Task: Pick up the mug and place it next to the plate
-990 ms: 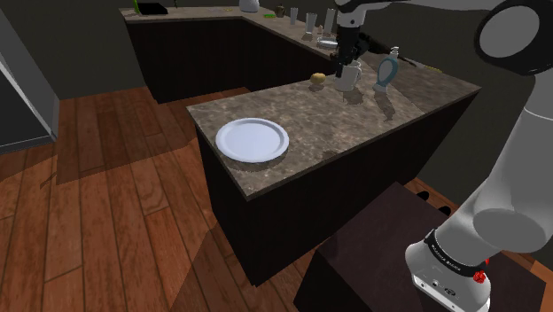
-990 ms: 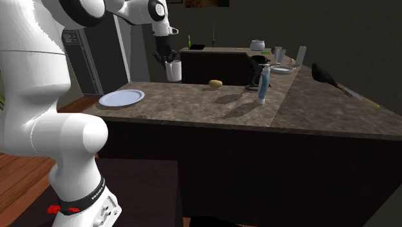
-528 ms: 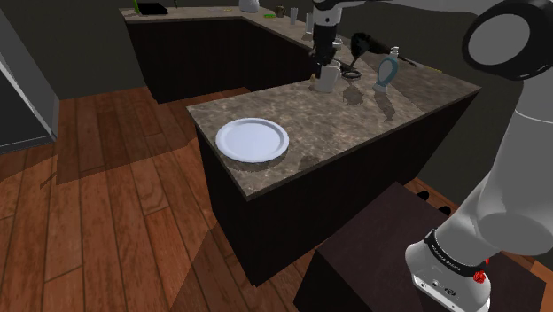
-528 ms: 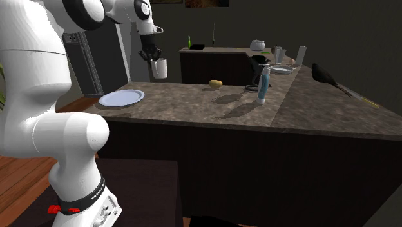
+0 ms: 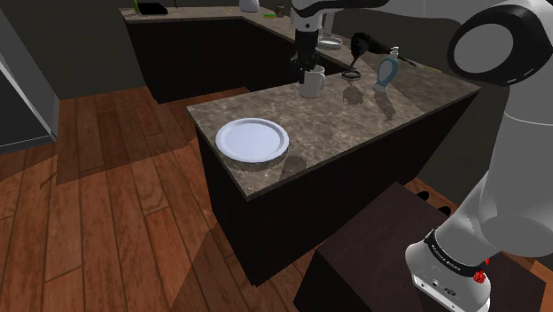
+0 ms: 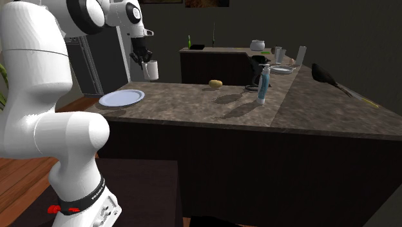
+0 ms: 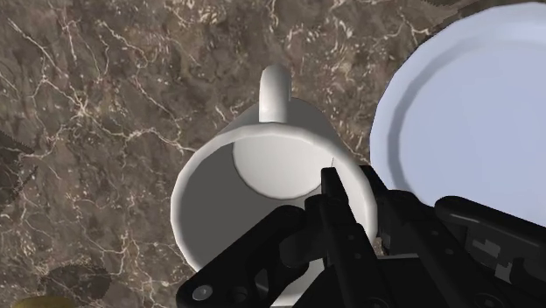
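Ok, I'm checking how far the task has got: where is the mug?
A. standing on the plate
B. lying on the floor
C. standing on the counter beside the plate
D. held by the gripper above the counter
D: the gripper clasps the mug by its rim, lifted clear of the counter, with the plate lying apart from it.

The plate [image 5: 253, 140] lies on the counter [image 5: 372, 115]. The mug [image 5: 311, 83] hangs above the counter near the plate; the bottle [image 6: 261, 87] stands well apart from the plate.
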Robot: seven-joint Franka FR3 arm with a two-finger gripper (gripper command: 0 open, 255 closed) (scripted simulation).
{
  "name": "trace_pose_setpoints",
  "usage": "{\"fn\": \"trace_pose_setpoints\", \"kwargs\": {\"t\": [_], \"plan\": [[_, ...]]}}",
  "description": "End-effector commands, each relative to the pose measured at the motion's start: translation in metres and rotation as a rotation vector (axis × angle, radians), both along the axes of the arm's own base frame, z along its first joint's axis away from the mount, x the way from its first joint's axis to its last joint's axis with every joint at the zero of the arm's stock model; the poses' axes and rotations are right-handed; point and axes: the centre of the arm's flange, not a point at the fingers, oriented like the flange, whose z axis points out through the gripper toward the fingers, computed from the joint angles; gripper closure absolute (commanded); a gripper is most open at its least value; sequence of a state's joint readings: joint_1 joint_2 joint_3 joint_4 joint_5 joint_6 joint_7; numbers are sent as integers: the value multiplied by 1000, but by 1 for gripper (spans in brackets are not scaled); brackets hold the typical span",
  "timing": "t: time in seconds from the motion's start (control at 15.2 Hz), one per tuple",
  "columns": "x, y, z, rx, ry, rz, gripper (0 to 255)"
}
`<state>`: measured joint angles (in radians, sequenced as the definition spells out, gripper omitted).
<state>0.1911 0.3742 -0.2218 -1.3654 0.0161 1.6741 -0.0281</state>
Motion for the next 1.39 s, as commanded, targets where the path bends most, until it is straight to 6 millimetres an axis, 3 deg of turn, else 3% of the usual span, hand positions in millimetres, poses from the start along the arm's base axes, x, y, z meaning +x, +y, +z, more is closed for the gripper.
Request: {"fn": "trace_pose_setpoints", "kwargs": {"t": [0.0, 1.32], "plan": [[0, 1, -10, 0, -1, -1, 255], [0, 1, -116, 0, -1, -1, 255]]}}
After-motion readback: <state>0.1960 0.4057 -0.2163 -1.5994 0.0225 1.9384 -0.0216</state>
